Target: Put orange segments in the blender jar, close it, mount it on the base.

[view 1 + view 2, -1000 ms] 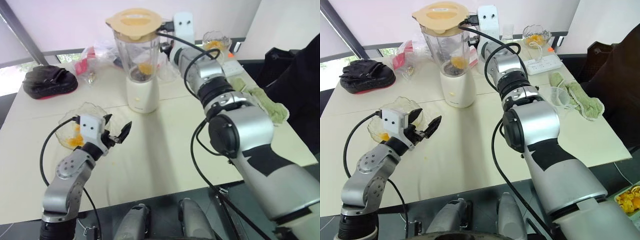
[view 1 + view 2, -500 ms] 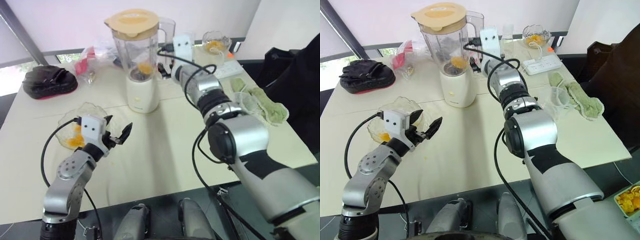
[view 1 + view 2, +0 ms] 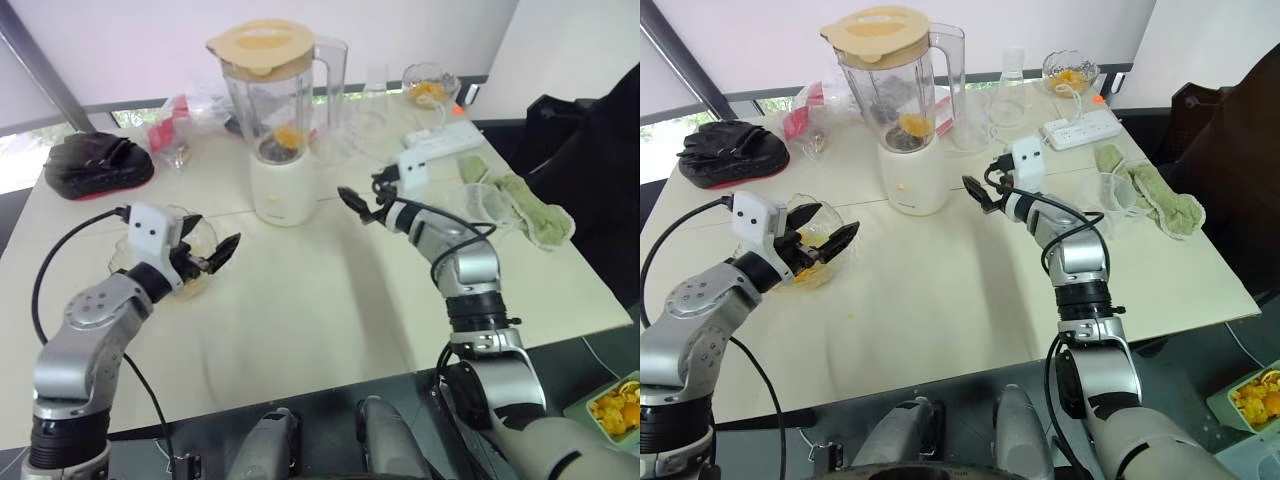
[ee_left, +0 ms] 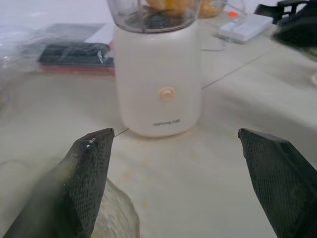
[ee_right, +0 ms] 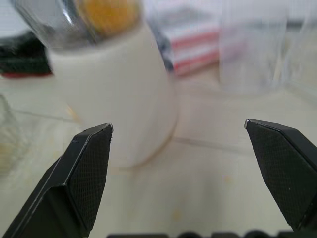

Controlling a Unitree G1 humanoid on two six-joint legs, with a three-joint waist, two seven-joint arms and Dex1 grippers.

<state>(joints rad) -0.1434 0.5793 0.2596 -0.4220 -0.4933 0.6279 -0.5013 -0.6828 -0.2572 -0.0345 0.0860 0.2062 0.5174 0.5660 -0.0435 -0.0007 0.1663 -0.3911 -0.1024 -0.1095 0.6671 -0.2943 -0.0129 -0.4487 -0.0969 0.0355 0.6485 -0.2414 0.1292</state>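
Beside the base (image 3: pixel 913 182), at its three o'clock, the right gripper (image 3: pixel 980 192) stands clear, fingers apart and empty. At eight o'clock the left gripper (image 3: pixel 824 241), likewise apart, hangs over the glass bowl (image 3: pixel 812 262). Lidded blender jar (image 3: pixel 892 92) sits mounted, orange segments (image 3: pixel 910 124) inside: assembly judged complete, hence both hands free.

Clear glossy plastic blender jar (image 3: pixel 268 105), smooth cream base (image 3: pixel 283 188), matt pale table (image 3: pixel 330 300), green cloth (image 3: pixel 525 205).
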